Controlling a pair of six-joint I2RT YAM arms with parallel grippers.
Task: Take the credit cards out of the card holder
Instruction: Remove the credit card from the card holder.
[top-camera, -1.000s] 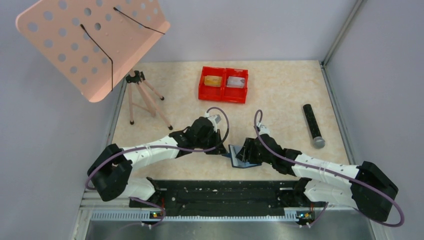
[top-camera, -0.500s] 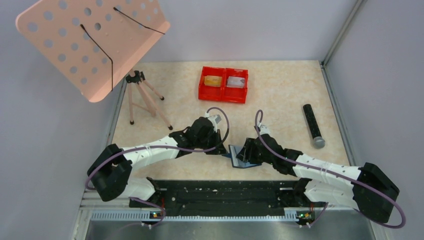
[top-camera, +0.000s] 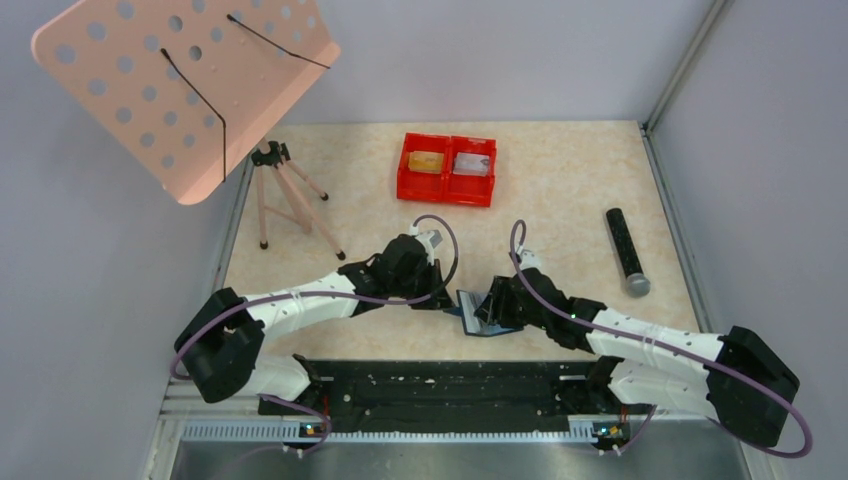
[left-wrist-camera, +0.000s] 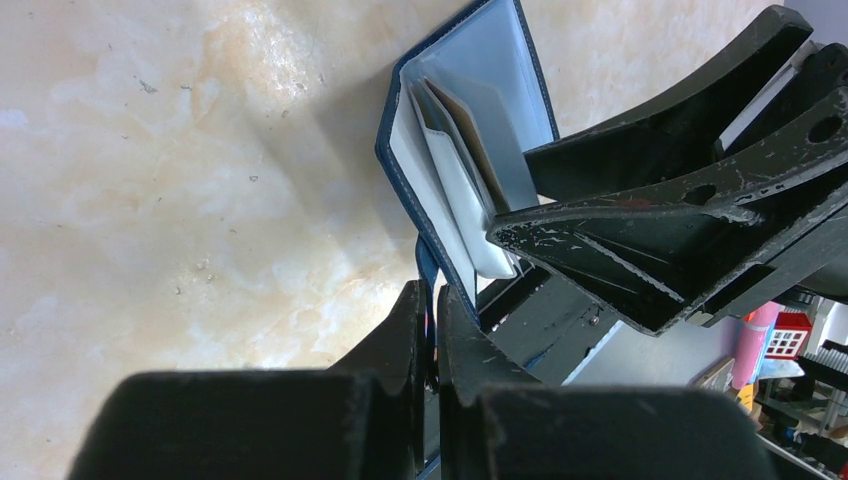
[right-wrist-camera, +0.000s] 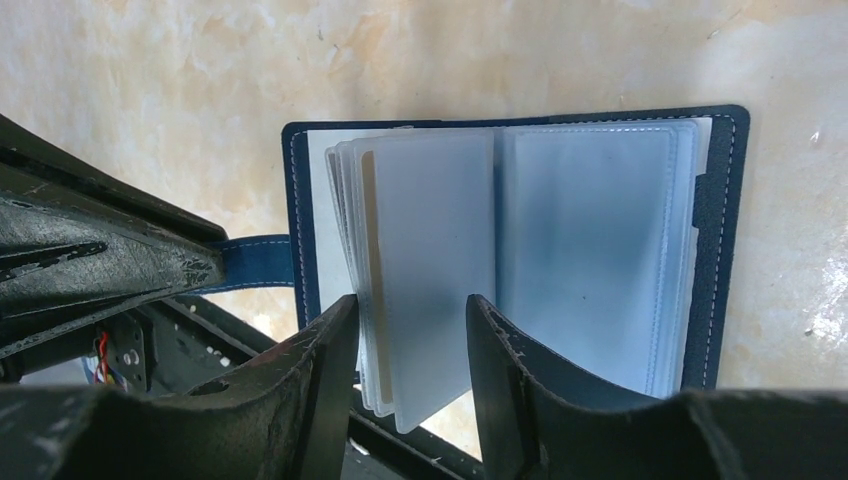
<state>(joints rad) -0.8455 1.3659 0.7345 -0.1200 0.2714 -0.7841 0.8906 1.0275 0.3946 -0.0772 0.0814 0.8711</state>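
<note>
Both arms reach low and forward, converging at the near middle of the table (top-camera: 560, 180). The holder (right-wrist-camera: 722, 210) is held open there above the table, navy cover down, its clear leaves (right-wrist-camera: 590, 230) fanned upward. The left gripper (left-wrist-camera: 430, 300), fingers pressed together, pinches the closure tab (right-wrist-camera: 255, 262). The right gripper (right-wrist-camera: 410, 310), fingers (right-wrist-camera: 335, 340) half spread, straddles the lower edge of a raised leaf; whether it grips the leaf cannot be told. A tan card (left-wrist-camera: 473, 140) shows edge-on inside one leaf. A gold card (top-camera: 427, 162) and a silver card (top-camera: 472, 163) lie in the red tray (top-camera: 445, 193), far centre.
</note>
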